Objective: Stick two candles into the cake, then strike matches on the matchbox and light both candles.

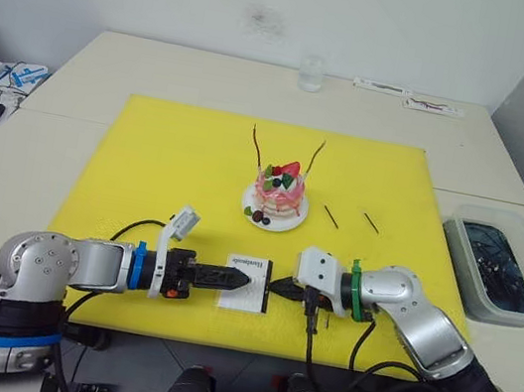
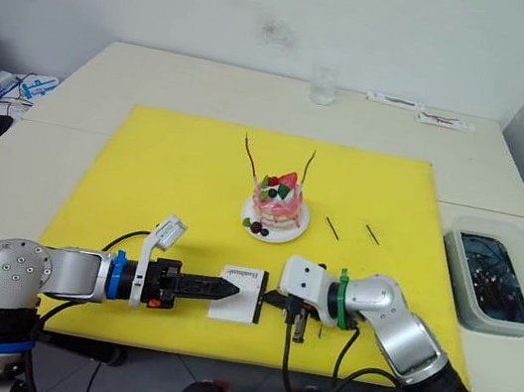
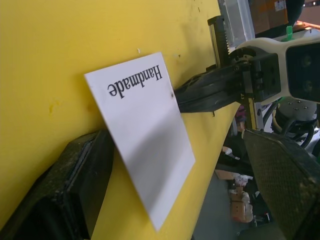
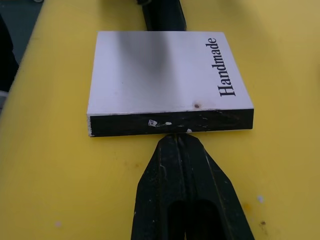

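Observation:
The cake (image 1: 278, 192) sits on its white plate (image 1: 290, 221) mid-mat, with a reddish candle (image 1: 255, 145) and a golden-brown candle (image 1: 318, 157) standing in it, both unlit. Two matches (image 1: 331, 217) (image 1: 370, 222) lie on the mat to its right. The matchbox (image 1: 245, 299) lies flat near the front edge between my grippers. My left gripper (image 1: 246, 277) is open, one finger (image 3: 75, 175) against the box's left end. My right gripper (image 4: 175, 137) is shut, its tips touching the black striking strip (image 4: 215, 122). I cannot make out a match between them.
The yellow mat (image 1: 146, 167) covers the table's middle, and both grippers work close to its front edge. A glass (image 1: 311, 73) stands at the back. A grey bin (image 1: 450, 228) with dark contents sits to the right. Paper packets (image 1: 409, 98) lie at the back right.

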{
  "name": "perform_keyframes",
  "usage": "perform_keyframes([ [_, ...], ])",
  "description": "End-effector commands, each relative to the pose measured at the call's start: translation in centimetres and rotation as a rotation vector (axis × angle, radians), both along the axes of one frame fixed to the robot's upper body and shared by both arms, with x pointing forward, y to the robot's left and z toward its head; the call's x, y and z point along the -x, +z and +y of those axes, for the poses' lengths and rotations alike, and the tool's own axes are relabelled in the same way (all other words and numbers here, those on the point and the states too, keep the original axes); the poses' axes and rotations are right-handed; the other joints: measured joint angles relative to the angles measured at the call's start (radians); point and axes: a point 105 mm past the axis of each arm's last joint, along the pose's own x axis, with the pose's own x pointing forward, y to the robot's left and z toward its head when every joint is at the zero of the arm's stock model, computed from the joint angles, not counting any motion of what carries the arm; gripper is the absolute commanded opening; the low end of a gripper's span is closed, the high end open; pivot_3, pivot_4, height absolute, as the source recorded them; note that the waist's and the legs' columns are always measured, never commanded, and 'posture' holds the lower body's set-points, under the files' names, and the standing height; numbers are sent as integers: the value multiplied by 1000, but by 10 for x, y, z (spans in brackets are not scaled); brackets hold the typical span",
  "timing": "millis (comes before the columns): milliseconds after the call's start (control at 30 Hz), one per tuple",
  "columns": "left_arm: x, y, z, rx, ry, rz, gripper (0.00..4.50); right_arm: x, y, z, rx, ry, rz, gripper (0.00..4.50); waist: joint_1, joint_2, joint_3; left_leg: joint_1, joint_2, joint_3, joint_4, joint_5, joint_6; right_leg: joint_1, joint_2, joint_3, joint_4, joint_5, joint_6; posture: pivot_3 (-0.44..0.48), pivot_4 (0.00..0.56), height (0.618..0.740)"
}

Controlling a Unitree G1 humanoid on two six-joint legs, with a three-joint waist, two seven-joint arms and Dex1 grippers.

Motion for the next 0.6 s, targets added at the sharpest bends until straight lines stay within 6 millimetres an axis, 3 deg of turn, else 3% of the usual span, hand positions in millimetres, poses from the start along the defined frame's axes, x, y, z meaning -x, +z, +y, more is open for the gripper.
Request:
perform_keyframes([
  [33,9,-12,-8,-13,-29,47,4500,7,6,10,-19,62,-11,28,0,0,0,0,0,0,0,0,0,0,0,0,0,0,0,0,150,740],
  [600,12,-16,-12,-4,-32,54,4500,5,8,18,-42,79,-21,28,7,0,0,0,0,0,0,0,0,1,-1,0,-1,0,0,0,150,740],
])
